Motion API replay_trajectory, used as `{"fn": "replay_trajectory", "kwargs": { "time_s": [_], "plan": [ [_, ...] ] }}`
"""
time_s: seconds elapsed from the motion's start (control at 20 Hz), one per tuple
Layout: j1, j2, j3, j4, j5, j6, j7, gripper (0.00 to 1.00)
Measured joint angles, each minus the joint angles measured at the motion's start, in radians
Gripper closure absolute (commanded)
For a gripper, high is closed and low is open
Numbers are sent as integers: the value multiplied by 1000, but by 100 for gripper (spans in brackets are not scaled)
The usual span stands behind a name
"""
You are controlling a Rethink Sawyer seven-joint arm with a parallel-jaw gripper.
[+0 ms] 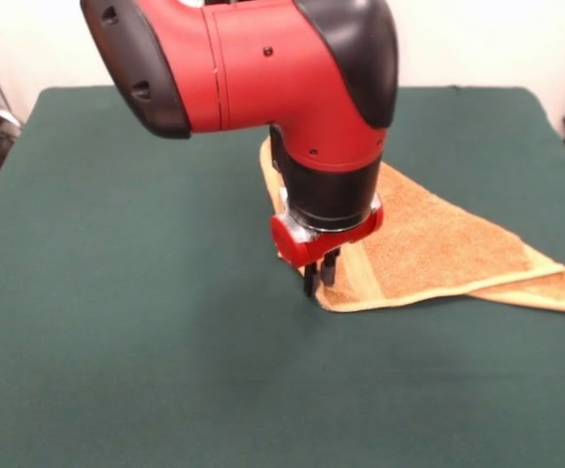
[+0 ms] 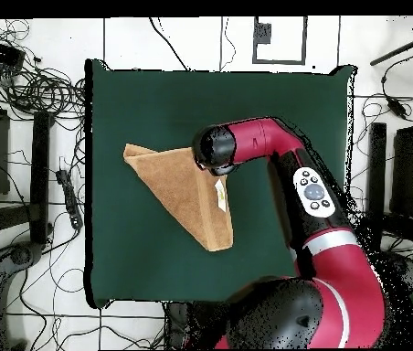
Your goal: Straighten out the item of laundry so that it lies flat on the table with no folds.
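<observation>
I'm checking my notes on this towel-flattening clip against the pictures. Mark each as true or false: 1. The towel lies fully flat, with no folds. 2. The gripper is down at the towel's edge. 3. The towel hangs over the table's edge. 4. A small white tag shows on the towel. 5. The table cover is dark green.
1. False. The towel is folded over into a rough triangle.
2. True. The gripper sits at the towel's hemmed edge, fingers close together.
3. False. The towel lies wholly on the table, well inside its edges.
4. True. The tag shows in the overhead view.
5. True.
</observation>
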Motion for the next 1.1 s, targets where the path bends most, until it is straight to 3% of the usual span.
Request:
{"fn": "replay_trajectory", "kwargs": {
  "time_s": [1.1],
  "plan": [
    [57, -65, -63, 44, 95, -27, 0, 100]
  ]
}}
